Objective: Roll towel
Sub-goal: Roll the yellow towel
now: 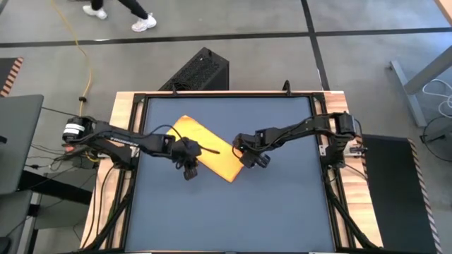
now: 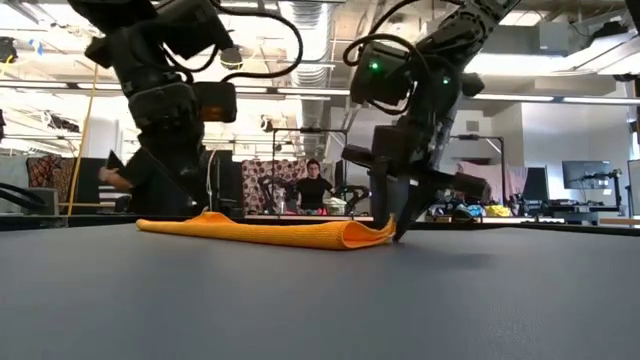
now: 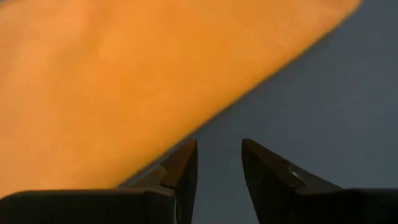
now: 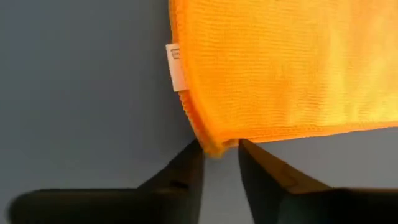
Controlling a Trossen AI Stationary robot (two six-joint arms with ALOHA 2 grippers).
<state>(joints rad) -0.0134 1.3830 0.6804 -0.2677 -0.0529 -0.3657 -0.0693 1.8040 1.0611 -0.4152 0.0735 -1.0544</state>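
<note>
The dark surface (image 1: 226, 204) carried the towel (image 1: 209, 156), a yellow-orange cloth folded into a long strip that lay flat and slanted across the middle, between the two arms. In the low view it showed as a low band with a rounded fold at one end. The left arm reached in from its side of the surface, its pincer (image 3: 219, 163) hanging beside one long edge of the strip, the fingers apart with a narrow gap and nothing between them. The right arm came in from the opposite side, and its pincer (image 4: 220, 155) stood at a corner of the towel, the fingertips slightly parted on either side of that corner's hem, not clamped on it. A small white label (image 4: 176, 68) lay at the towel's edge near that corner.
</note>
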